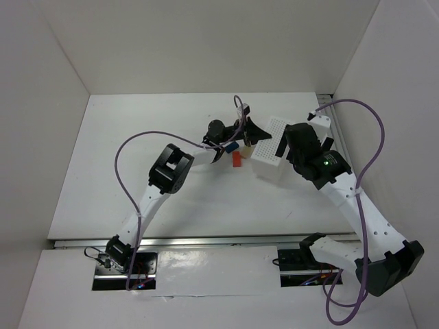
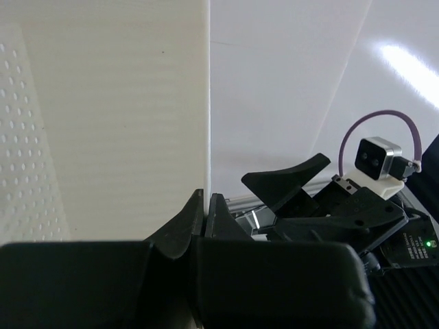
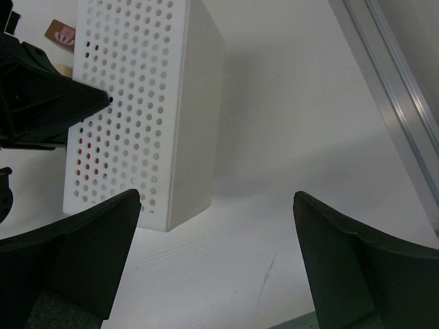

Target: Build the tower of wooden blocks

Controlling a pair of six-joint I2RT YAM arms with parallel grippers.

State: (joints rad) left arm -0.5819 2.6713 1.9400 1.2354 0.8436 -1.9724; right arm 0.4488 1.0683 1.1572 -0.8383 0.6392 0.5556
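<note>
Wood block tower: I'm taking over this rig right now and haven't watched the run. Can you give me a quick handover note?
Left gripper: fingers shut on the thin edge of the white tub, partway along its side.
Right gripper: fingers wide open, empty, near the tub's other side.
Blocks: orange-red block lies on the table left of the tub; a blue block beside it, by the left gripper; others mostly hidden.
Done: no stack visible.
Left: the whole tower.
</note>
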